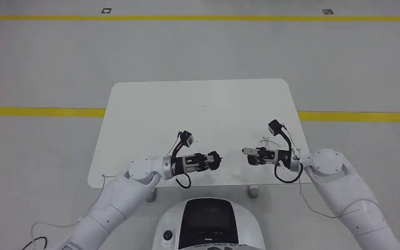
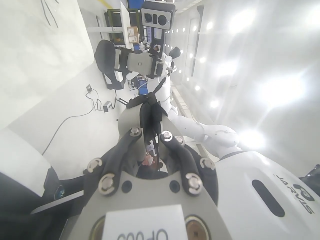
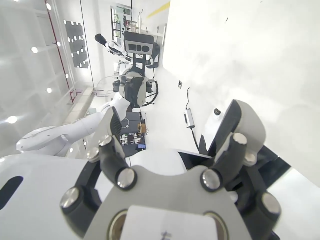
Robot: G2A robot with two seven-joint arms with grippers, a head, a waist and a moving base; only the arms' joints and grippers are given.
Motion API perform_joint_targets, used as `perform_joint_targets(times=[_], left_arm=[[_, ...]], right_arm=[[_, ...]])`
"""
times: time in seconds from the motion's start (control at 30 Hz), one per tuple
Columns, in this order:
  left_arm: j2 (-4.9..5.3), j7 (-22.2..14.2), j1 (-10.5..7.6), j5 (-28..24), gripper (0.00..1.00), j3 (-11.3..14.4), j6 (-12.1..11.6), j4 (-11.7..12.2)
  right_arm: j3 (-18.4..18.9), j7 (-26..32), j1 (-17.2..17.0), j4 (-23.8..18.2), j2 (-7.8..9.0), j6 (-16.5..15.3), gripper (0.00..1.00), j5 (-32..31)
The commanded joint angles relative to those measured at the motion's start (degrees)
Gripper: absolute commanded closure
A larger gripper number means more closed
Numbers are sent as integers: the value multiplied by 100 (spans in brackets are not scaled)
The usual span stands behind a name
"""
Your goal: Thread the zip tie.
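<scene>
Pinching a black zip tie [image 2: 159,85] in the tightly closed jaws of the left gripper [image 2: 148,103], strap end poking out past the tips, above the near edge of the white bench [image 1: 187,106]. Facing the right gripper [image 3: 175,116] tip to tip, near but apart, its jaws spread wide with nothing between them. Sharing the bench with a few thin loose ties [image 1: 265,142] lying flat near the right gripper, on the side away from the robot.
</scene>
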Motion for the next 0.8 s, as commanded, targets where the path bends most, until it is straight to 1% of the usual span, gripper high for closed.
perform_joint_targets(times=[0.0,0.1,0.13,0.17,0.2,0.23,0.27,0.3,0.37,0.4,0.47,0.5,0.63,0.7,0.77], left_arm=[[0,4,-2,-1,100,1,0,1],[1,36,-1,29,100,4,9,1],[3,150,-4,172,100,18,33,-25],[8,273,-13,353,100,21,30,-70],[13,347,-9,494,100,21,0,-179],[21,371,-2,542,100,-1,0,-240],[32,396,-9,626,100,-45,0,-318],[53,423,-15,878,100,-97,0,-397],[78,575,30,1170,100,-161,0,-492],[93,666,64,1344,100,-180,0,-520],[109,799,88,1588,100,-201,0,-578],[118,837,111,1717,100,-200,0,-630],[147,867,187,1985,100,-243,0,-796],[156,811,224,1998,100,-257,0,-866],[157,794,227,1996,100,-261,0,-872]], right_arm=[[-3,-3,4,6,-1,-1,0,5],[-3,-3,4,6,-1,-1,0,5],[-3,-3,4,6,-1,-1,0,5],[-3,-3,4,6,-1,-1,0,5],[3,-80,1,-6,-2,24,0,-39],[18,-179,-2,-50,3,91,0,-168],[60,-278,2,-95,17,207,0,-376],[135,-418,-7,-193,40,436,0,-667],[245,-555,-61,-398,72,769,0,-950],[322,-590,-102,-549,95,984,0,-1126],[422,-585,-158,-772,127,1305,0,-1353],[471,-548,-176,-905,148,1537,0,-1531],[508,-388,-164,-1327,193,2236,0,-2056],[442,-194,-115,-1472,209,2398,0,-2316],[445,-214,-104,-1485,209,2421,0,-2338]])
